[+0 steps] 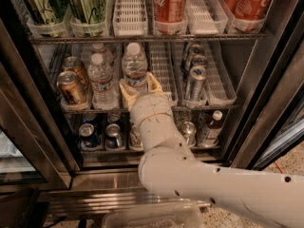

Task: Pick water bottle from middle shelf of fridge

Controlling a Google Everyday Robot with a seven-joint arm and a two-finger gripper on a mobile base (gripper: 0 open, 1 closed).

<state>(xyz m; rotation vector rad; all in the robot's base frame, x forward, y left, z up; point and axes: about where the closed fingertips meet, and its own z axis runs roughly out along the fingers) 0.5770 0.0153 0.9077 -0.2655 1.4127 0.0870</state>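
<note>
The fridge (pixel 278 56) stands open in front of me. On its middle shelf (pixel 216 87), a wire rack with slotted plastic lane trays, a clear ribbed water bottle (pixel 135 66) with a white cap stands at the front of its lane. My gripper (pixel 140 86) reaches into that lane. Its tan fingers (pixel 126 92) are closed around the bottle's lower part. The bottle is upright. Two more water bottles (pixel 101 79) stand in the lane to its left.
Brown cans (pixel 71 87) sit at the shelf's far left and slim silver-blue cans (pixel 195 80) to the right. Green cans (pixel 88 4) and red cola cans (pixel 170 1) are above. Blue cans (pixel 89 134) and a small dark-filled bottle (pixel 211 126) are below. The dark door frame (pixel 28 122) borders the left.
</note>
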